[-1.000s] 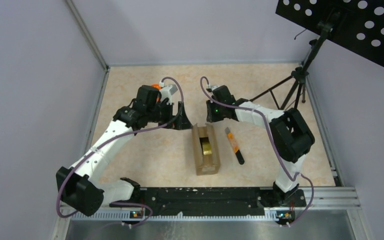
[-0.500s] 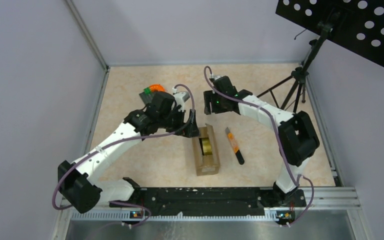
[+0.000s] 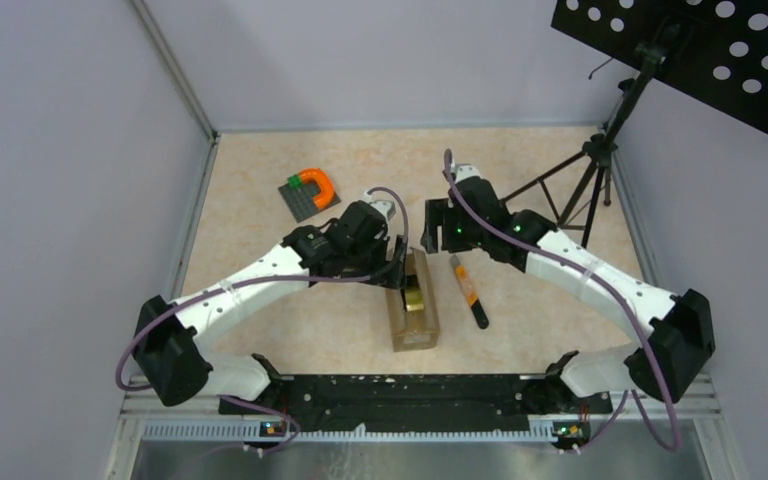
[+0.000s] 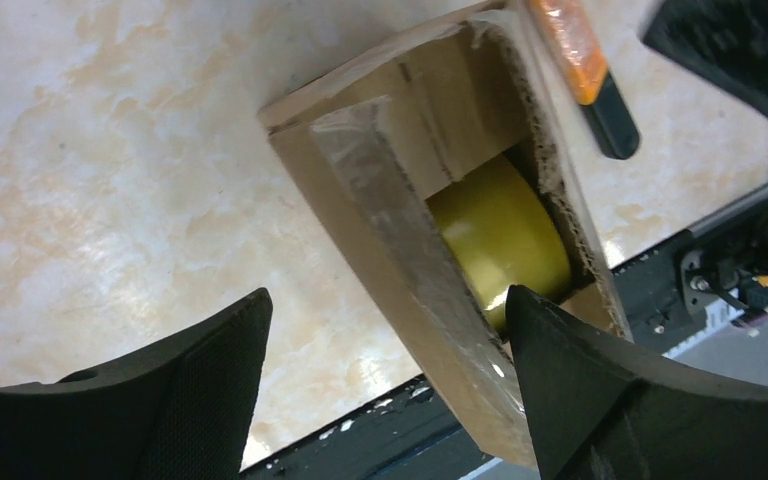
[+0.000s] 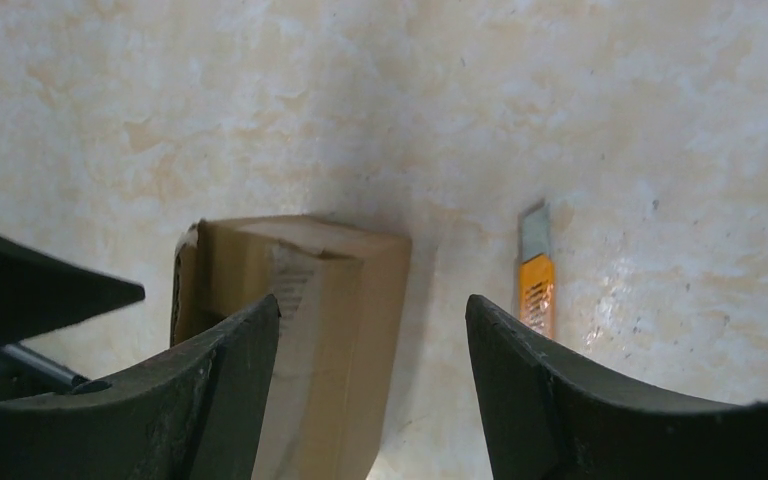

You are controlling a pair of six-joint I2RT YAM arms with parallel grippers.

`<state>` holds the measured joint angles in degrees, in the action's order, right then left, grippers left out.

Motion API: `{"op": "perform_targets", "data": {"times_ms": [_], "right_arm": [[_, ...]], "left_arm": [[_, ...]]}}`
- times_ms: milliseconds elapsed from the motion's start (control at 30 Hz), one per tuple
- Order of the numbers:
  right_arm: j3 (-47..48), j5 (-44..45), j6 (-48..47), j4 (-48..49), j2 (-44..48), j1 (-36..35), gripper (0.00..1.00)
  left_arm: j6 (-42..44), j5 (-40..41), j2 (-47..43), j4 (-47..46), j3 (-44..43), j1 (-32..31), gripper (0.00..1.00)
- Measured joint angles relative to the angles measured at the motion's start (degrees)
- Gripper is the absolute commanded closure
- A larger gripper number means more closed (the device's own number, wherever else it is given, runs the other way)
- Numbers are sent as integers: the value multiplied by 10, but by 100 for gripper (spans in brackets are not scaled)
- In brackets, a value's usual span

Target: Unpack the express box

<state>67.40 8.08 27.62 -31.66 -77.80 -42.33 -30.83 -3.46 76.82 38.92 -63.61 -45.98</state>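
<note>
Lying long axis near-to-far, the express box (image 3: 415, 322) has the spread left gripper (image 3: 397, 268) at its far left edge, closer than the spread right gripper (image 3: 438, 222) farther back.

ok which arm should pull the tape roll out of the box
Left, likely: the left tool hangs open over the express box, framing its left side wall; the right tool is beyond its far end.

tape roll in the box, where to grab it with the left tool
From above, through the open top. The tape roll stands on edge in the express box, flaps close beside it, so the left tool probably pinches its curved rim along the box's length.
</note>
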Motion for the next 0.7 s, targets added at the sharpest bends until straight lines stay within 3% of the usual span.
{"op": "perform_targets", "data": {"times_ms": [233, 500, 700], "right_arm": [[-33, 12, 35, -33, 55, -39, 32], [-31, 35, 56, -61, 66, -118, 33], [-18, 49, 56, -76, 43, -135, 33]], "left_arm": [[-22, 62, 2, 16, 0, -6, 29], [-34, 74, 2, 14, 0, -6, 59], [-42, 73, -2, 14, 0, -7, 81]]}}
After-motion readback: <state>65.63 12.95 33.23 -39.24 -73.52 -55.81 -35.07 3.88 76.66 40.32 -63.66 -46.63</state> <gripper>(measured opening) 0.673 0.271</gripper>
